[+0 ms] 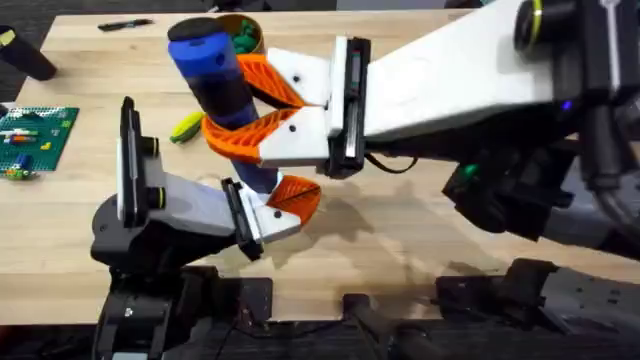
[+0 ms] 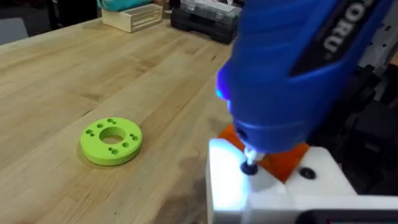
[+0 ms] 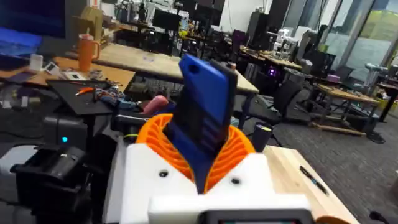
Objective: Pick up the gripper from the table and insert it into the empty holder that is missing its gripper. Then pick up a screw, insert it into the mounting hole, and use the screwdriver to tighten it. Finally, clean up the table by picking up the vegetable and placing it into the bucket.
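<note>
Right gripper point(image 1: 262, 110) clamps the blue screwdriver point(image 1: 215, 70) upright, tip on the screw point(image 2: 250, 167) in the left gripper's white holder point(image 2: 273, 186). A tilt could slip it off. Left gripper: under the screwdriver's tip.

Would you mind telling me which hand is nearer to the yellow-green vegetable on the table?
The right hand, shut on the screwdriver, sits just beside the vegetable. The left hand is farther toward the robot, under the screwdriver's tip.
</note>
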Action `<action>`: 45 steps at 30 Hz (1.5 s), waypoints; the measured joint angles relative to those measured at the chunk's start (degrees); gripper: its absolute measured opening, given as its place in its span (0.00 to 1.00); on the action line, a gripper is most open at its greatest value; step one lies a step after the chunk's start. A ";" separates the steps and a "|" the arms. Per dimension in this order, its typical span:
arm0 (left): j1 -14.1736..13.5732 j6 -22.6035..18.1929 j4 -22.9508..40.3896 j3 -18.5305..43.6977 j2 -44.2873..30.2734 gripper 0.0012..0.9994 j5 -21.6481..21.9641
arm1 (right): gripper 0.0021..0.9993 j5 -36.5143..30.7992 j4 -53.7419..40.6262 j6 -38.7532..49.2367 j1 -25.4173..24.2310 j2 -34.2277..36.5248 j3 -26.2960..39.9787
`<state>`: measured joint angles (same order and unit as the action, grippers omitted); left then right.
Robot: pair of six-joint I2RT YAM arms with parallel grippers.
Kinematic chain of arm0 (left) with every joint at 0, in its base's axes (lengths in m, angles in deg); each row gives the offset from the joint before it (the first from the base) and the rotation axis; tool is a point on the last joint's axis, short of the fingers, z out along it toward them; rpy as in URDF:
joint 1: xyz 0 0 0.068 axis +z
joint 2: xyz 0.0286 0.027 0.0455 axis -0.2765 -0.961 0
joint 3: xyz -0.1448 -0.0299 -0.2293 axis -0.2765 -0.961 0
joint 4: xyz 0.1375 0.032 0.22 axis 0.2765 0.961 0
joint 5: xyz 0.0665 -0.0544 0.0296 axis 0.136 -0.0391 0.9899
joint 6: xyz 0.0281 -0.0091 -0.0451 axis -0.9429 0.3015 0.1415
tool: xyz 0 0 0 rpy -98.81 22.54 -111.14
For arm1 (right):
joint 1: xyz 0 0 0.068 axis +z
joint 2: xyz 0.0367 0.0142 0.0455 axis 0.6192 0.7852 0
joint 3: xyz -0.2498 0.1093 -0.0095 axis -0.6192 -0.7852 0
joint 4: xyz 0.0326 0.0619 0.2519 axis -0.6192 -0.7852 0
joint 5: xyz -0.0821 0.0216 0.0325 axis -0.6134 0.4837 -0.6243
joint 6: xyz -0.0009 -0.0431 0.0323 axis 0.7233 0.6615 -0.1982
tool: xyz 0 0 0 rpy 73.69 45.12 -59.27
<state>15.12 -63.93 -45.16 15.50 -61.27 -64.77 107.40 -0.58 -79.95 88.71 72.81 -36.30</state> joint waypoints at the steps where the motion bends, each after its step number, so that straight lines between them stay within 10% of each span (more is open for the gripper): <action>1: 0.00 0.00 -0.01 0.00 0.00 0.01 0.01 | 0.02 0.02 0.00 0.00 0.00 -0.01 0.00; 23: -0.02 -0.02 -0.02 0.00 0.00 0.01 0.00 | 0.01 2.14 -0.91 -1.37 -0.89 0.37 5.44; 35: -0.02 -0.02 -0.02 0.00 0.00 0.01 0.00 | 0.01 3.33 -42.95 10.11 -8.09 0.37 24.05; 45: -0.02 -0.02 -0.02 0.00 0.00 0.01 0.00 | 0.01 -6.94 -55.43 38.82 -21.81 2.59 27.69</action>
<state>15.10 -63.95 -45.18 15.50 -61.27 -64.77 100.46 -56.01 -41.13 66.91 75.41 -8.61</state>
